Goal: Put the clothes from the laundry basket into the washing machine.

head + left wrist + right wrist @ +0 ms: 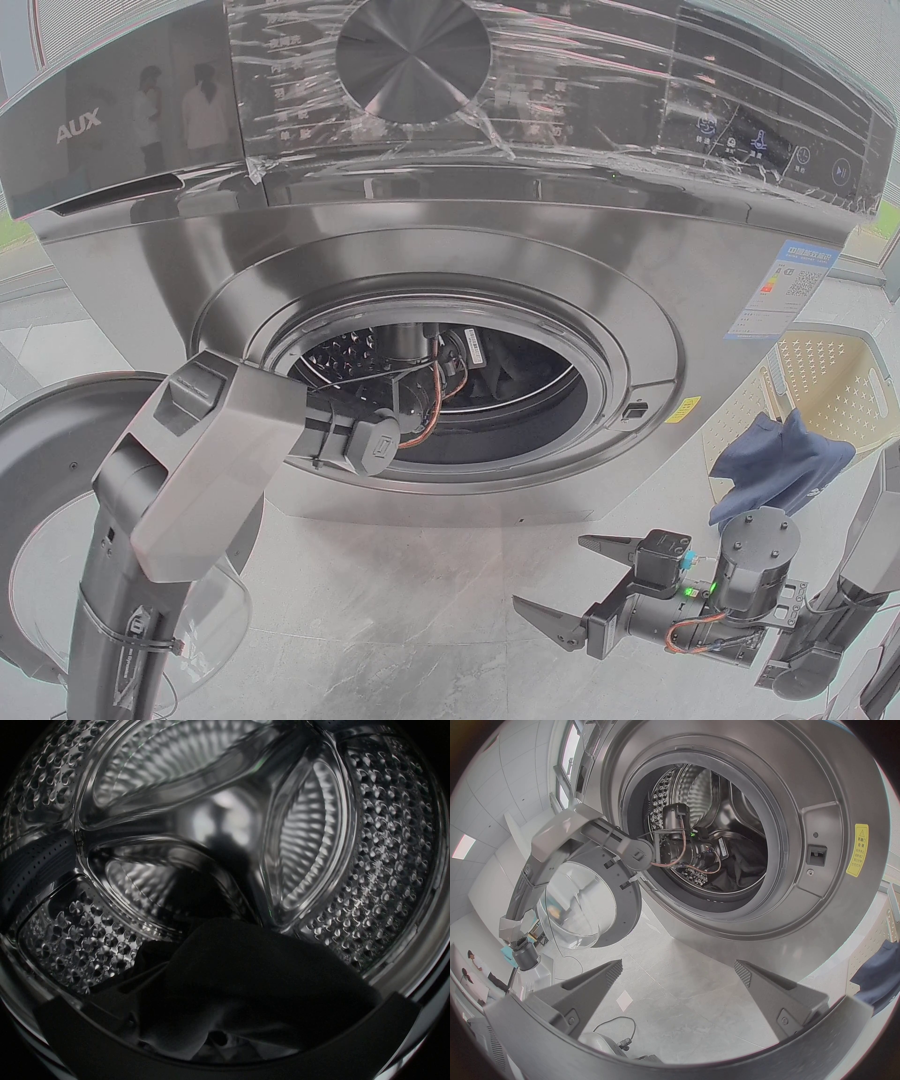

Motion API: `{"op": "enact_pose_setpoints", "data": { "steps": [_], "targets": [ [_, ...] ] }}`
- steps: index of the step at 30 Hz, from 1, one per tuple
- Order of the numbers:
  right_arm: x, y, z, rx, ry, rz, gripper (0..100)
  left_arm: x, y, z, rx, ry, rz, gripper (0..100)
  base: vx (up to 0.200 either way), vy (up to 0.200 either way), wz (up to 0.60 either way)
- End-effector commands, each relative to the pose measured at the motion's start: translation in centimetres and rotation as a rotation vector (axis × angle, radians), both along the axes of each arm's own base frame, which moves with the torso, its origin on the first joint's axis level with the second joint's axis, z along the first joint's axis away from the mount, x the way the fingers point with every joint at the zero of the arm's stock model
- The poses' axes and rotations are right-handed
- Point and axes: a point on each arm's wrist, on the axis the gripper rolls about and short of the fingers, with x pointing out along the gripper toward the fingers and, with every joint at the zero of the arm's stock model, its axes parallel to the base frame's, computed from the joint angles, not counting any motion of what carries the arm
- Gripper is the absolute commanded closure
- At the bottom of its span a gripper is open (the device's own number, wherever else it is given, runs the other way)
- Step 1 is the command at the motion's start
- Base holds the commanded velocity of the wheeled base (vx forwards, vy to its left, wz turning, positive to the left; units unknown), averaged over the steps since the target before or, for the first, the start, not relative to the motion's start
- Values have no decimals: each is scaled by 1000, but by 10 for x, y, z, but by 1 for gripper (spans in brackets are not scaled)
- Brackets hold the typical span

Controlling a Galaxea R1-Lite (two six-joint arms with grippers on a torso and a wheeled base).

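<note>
The washing machine (450, 234) stands with its round opening (441, 394) uncovered. My left arm reaches through that opening, and the left gripper (466, 359) is inside the drum (375, 860), just above a dark garment (243, 982) lying on the drum's bottom. That dark garment (743, 865) also appears behind the left gripper (717, 856) in the right wrist view. A blue garment (783, 464) hangs over the rim of the pale yellow laundry basket (834, 375) to the machine's right. My right gripper (548, 572) hangs low over the floor beside the basket, open and holding nothing.
The machine's door (56, 487) is swung out wide on the left, its glass bowl (576, 903) facing the room. Grey tiled floor (403, 600) lies in front of the machine. A thin cable (614, 1024) lies on the floor.
</note>
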Motion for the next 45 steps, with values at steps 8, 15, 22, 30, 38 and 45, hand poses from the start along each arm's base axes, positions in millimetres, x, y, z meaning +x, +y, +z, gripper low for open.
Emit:
{"op": "enact_pose_setpoints", "data": {
  "steps": [8,15,22,30,38,45],
  "targets": [
    [0,0,-1,-1,2,-1,0,-81,17,16,146,196,-66,0,0,0,0],
    [1,-4,2,2,-4,-12,0,-137,27,0,208,277,-137,0,0,0,0],
    [0,-7,8,21,-17,-18,0,-184,36,-18,216,261,-207,0,0,0,0],
    [-2,-9,24,90,-93,-17,0,-221,56,-16,163,179,-264,0,0,0,0],
    [-18,-27,36,114,-118,-20,0,-263,88,13,132,111,-285,0,0,0,0],
    [-33,-41,33,95,-96,-20,0,-289,103,9,191,104,-317,0,0,0,0]
  ]
}}
